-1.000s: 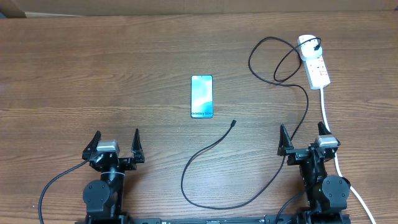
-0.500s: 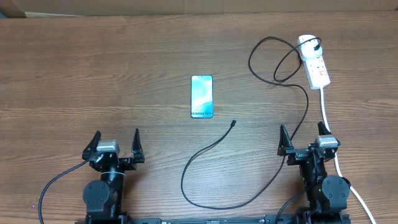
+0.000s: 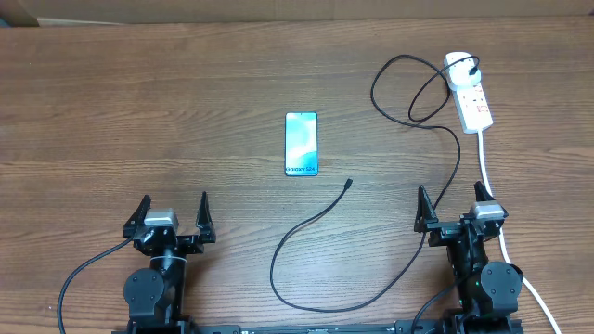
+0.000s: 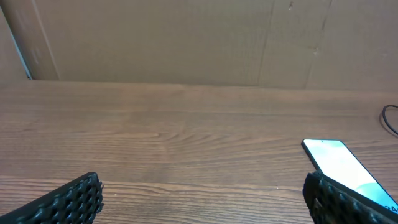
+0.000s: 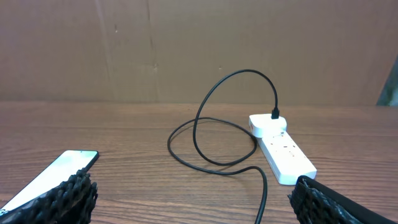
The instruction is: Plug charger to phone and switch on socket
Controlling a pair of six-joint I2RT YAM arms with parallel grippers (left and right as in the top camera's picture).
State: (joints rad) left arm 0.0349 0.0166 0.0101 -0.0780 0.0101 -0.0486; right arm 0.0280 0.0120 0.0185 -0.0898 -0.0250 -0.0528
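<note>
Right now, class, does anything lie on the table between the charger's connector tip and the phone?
Nothing visible does. Only bare table separates the connector tip from the phone, and the tip lies apart from the phone's text end.

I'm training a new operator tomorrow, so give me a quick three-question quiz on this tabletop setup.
1. True or false: the left arm's fingers and the right arm's fingers stand open, holding nothing.
2. Relative to the slim blue-screened phone, the connector tip of the thin black charger cable is: A) plugged in; B) lying apart on the brown wooden table; C) underneath.
3. What holds the cable's black plug?
Key: 1 true; 2 B; 3 the white oblong power strip.
</note>
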